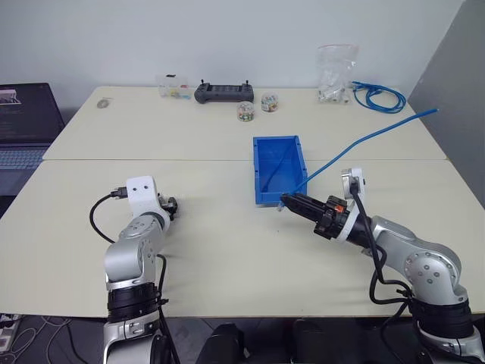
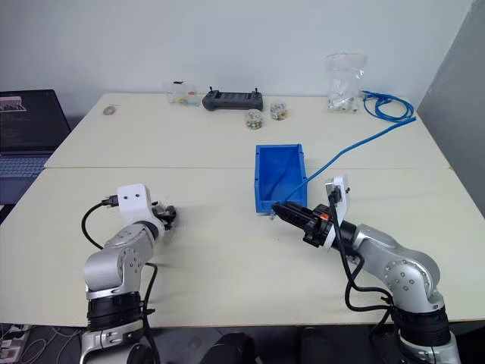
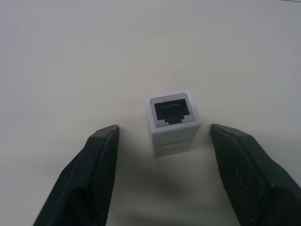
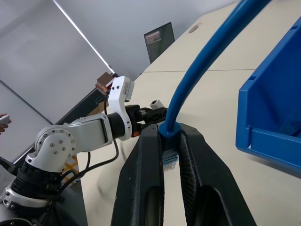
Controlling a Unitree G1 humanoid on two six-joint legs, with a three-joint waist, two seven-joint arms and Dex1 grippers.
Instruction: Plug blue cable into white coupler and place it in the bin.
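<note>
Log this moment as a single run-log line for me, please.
left gripper: open, straddling white coupler on table | right gripper: shut on blue cable near bin | plug: not inserted

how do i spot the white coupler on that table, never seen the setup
Start at the near table, on the robot's left side, well left of the bin. The white coupler lies on the bare tabletop between the open black fingers of the left gripper, touching neither. It is a tiny white block with a dark socket opening, unlike the clear bag of white parts at the far edge.
</note>
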